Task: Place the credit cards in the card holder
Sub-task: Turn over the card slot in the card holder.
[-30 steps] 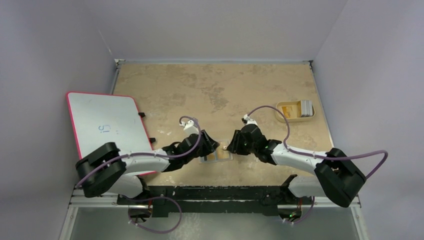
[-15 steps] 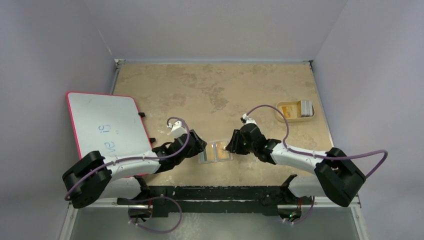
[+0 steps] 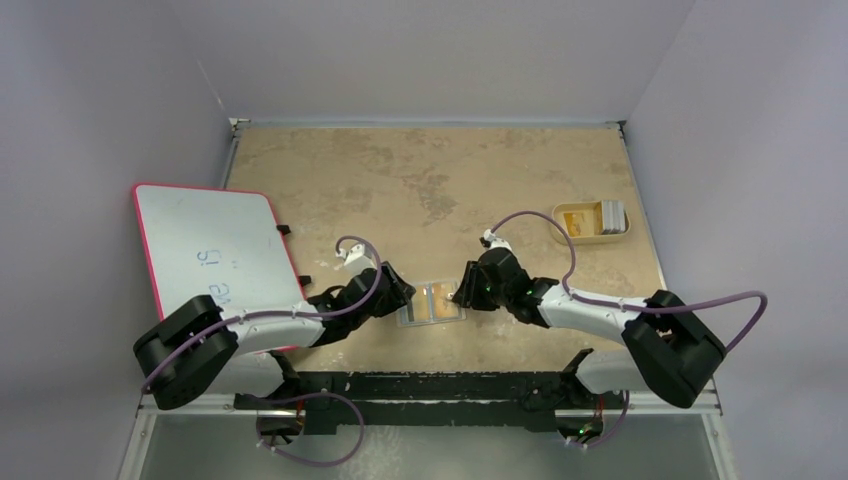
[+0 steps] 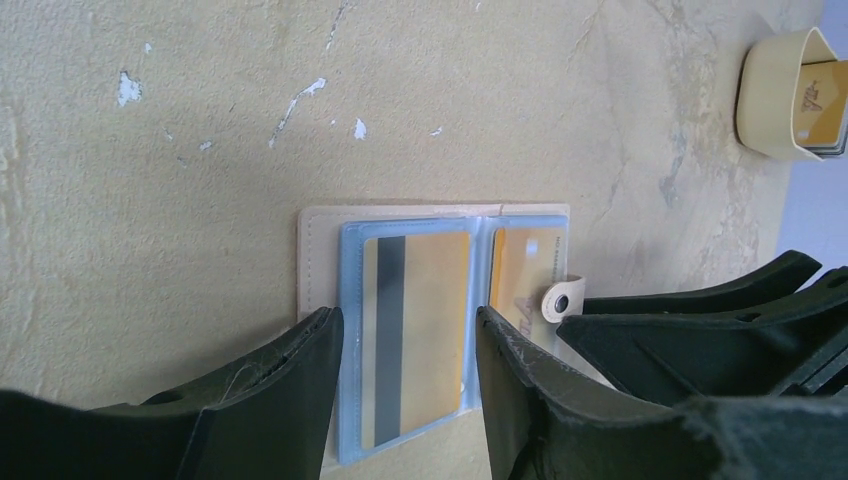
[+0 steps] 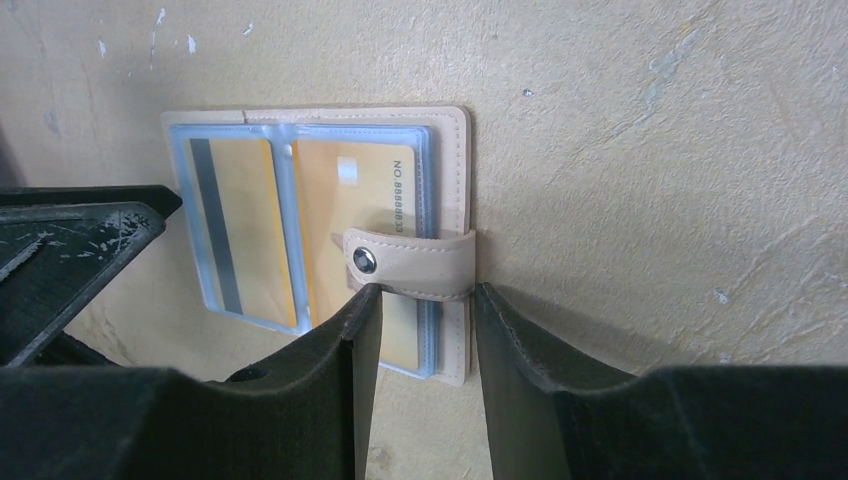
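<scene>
1. Black fingers (image 5: 300, 400) hide the near edge of the holder (image 5: 450, 180); the cards in the tray (image 4: 775, 95) are cut off.
2. The left end effector (image 4: 408, 322) is half open and empty, above a sleeved gold card (image 4: 430, 270).
3. The right end effector (image 5: 427, 297) is parted and empty, tips at the strap (image 5: 420, 262).
4. The holder lies open on the surface (image 3: 420, 180).

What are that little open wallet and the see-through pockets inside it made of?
The card holder looks like matte tan leather or faux leather, judging by its stitched edge. Its pockets seem glossy, clear bluish plastic: the gold cards show through them.
</scene>
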Action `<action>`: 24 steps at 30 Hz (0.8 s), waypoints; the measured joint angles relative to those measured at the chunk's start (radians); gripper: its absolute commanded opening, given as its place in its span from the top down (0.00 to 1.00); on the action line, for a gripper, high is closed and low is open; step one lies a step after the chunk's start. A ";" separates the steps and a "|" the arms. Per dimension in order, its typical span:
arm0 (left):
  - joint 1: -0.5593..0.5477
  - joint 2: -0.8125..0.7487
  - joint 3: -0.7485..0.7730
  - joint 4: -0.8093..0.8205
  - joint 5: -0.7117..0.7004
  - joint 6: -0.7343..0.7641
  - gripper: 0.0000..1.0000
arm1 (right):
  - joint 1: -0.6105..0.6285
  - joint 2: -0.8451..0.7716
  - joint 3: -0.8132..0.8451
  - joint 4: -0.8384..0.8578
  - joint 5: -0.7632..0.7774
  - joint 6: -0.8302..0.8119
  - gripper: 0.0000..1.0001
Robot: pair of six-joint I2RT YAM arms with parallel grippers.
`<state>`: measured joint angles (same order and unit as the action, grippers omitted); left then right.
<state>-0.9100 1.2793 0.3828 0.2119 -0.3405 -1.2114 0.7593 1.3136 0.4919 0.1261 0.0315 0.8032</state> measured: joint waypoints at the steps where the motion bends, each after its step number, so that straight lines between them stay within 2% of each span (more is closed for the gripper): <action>1: 0.000 0.000 0.000 0.004 0.000 0.000 0.50 | 0.000 0.000 0.000 0.000 0.000 0.000 0.58; 24: 0.000 0.026 0.000 0.013 -0.001 -0.009 0.53 | 0.000 0.009 0.000 0.011 0.000 0.000 0.59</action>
<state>-0.9100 1.3052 0.3828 0.2245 -0.3416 -1.2201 0.7593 1.3224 0.4919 0.1371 0.0311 0.8032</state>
